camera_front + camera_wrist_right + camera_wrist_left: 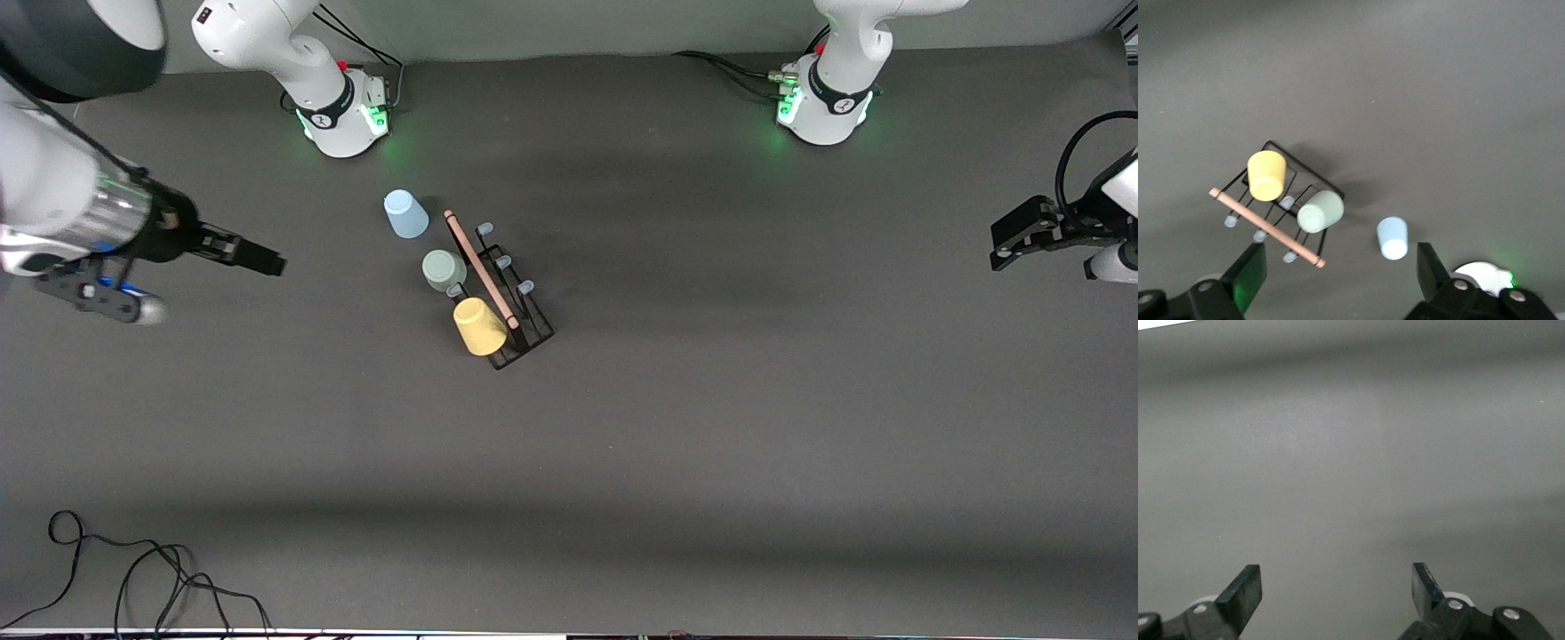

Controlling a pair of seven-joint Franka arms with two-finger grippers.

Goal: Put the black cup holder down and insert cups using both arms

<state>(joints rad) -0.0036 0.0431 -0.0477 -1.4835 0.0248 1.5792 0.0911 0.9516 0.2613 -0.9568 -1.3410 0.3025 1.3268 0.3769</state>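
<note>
— Arms first: where do you see them?

— Your right gripper (pixel 267 263) hangs over the table (pixel 711 427) at the right arm's end, pointing mostly downward, fingers (pixel 1248 273) spread wide with nothing between them. Your left gripper (pixel 1009 247) sits over the left arm's edge of the table, tilted down, fingers (pixel 1245 590) likewise parted and bare; its wrist view shows only grey mat.

— And the holder?

— It stands on the table between the two bases, somewhat toward the right arm's end, its wooden rod (pixel 480 267) running slantwise. On the prongs along its right-arm side you have the yellow cup (pixel 478 325) nearest the front camera and the green cup (pixel 443 269) next along. The blue cup (pixel 406 214) stands mouth down on the table just beside the rack, farthest from the front camera, not on a prong. Three blue-tipped prongs (pixel 505 262) on the left-arm side are free.

— Room to move?

— Wide bare mat lies toward the front camera and toward the left arm's end. A cable (pixel 133 569) loops near the front edge at the right arm's end.
</note>
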